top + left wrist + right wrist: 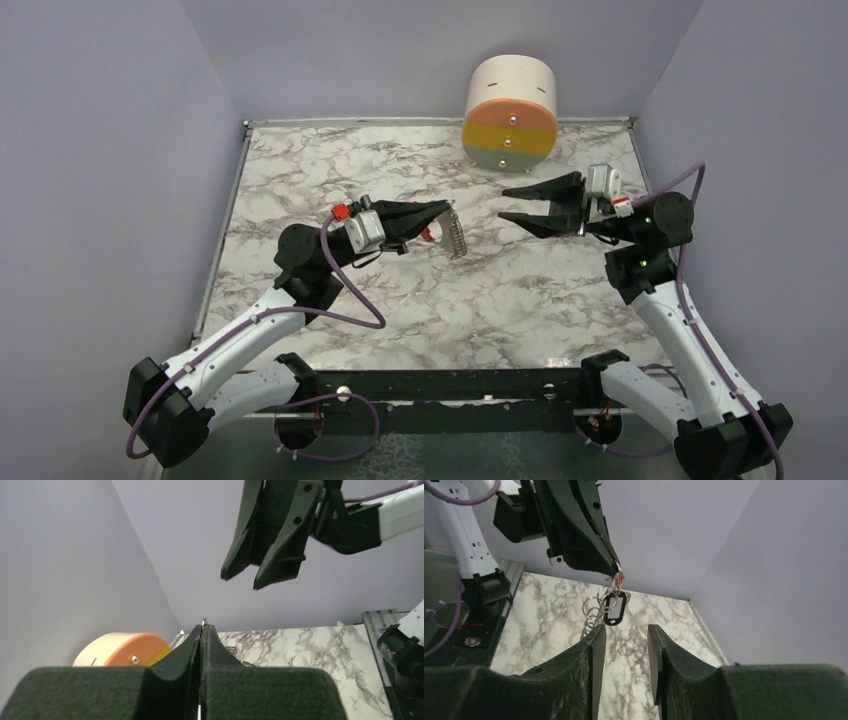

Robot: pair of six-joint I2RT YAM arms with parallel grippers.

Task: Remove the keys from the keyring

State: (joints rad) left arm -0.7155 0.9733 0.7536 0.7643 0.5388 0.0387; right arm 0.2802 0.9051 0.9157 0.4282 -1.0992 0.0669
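My left gripper [447, 207] is shut on the top of the key bunch and holds it above the table's middle. The silvery chain-like strip [456, 236] hangs below its tips, with the red piece [428, 235] just behind. In the right wrist view the left gripper [615, 569] dangles red bits [621, 580], the silvery strip [589, 614] and the dark oval keyring [611, 622]. In the left wrist view a small metal ring pokes out of its shut tips [202, 627]. My right gripper [503, 203] is open and empty, facing the bunch from a short way to its right [626, 627].
A cream cylinder with orange, yellow and grey-green bands [510, 113] lies on its side at the back of the marble table [330, 170]. Grey walls close in the left, right and back. The right gripper [243, 580] shows high in the left wrist view.
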